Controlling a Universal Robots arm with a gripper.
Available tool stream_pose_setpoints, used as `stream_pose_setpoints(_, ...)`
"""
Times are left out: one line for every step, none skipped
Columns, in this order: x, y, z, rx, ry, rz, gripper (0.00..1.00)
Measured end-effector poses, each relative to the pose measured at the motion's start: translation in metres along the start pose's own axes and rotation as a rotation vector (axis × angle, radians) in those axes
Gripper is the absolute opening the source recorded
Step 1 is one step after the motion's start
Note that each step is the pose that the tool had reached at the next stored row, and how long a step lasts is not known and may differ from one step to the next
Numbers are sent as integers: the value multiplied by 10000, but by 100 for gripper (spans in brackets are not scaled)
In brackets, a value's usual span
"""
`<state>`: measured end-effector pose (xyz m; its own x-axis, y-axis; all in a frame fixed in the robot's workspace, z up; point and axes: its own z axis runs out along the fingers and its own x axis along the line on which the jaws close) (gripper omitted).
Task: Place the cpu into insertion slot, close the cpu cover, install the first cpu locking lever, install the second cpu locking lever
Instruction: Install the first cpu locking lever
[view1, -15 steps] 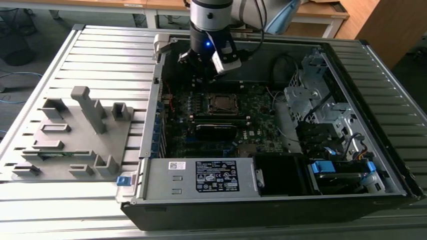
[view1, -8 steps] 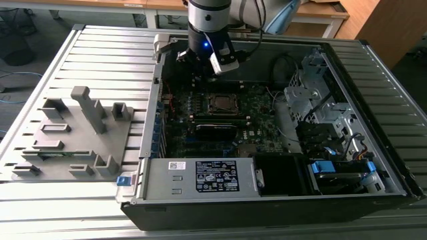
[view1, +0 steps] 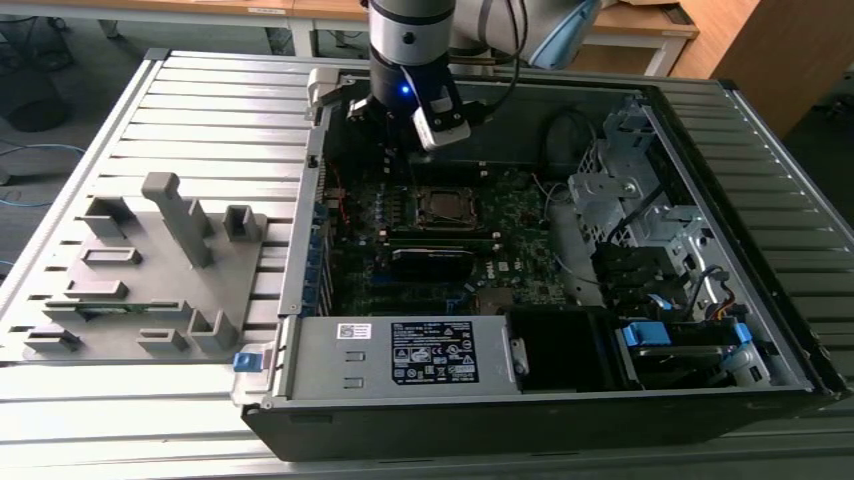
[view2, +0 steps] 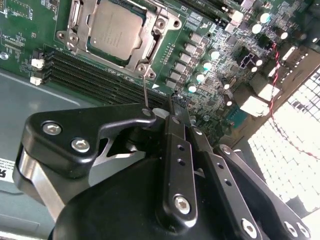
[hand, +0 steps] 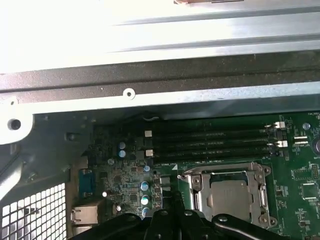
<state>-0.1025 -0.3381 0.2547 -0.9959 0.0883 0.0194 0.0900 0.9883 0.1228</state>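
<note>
Second wrist view, hand (view2: 177, 104): nearest the lens. Black linkages, fingers drawn together, nothing seen clamped between them.
Second wrist view, locking lever (view2: 145, 92): thin wire rod rising from the socket's edge. Its free end is just beside the fingertips; I cannot tell whether they touch.
Second wrist view, cpu (view2: 114, 29): seated flat in the insertion slot (view2: 64, 36), with the cpu cover (view2: 152, 47) lying down around it.
Second wrist view, surroundings: memory slots (view2: 90, 75) run beside the socket, and capacitors (view2: 206, 65) stand near the lever's path.
First wrist view, hand (hand: 175, 207): low over the circuit board (hand: 300, 175), beside the socket's corner.
First wrist view, cpu (hand: 231, 196): framed by the cover (hand: 261, 197), which appears level.
Exterior view, arm (view1: 400, 50): reaches into the open computer case (view1: 787, 330) on the slatted table (view1: 214, 110), above the socket (view1: 445, 207). A grey fixture (view1: 147, 270) sits well apart.
Step, judged: cpu placed and cover closed, a lever not yet latched.
Handling, judged: bear on the lever's free end, not its middle. Press downward, then sideways under its catch. Keep the fingers off the capacitors and avoid loading the cover itself.
</note>
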Motion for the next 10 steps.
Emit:
stream_pose_setpoints(1, -1, 0, -12, 2, 1, 11)
stream_pose_setpoints(2, -2, -1, -140, 13, 1, 11)
stream_pose_setpoints(1, -2, 0, -258, 23, 0, 11)
stream_pose_setpoints(1, -3, 0, -340, 30, -2, 11)
stream_pose_setpoints(1, -3, -1, -408, 37, -2, 11)
stream_pose_setpoints(1, -3, 0, -427, 38, -2, 11)
stream_pose_setpoints(1, -3, 0, -428, 38, -2, 11)
stream_pose_setpoints(3, -3, 1, -431, 37, -2, 11)
stream_pose_setpoints(9, -4, 2, -432, 37, -3, 11)
stream_pose_setpoints(16, -5, 4, -434, 38, -3, 11)
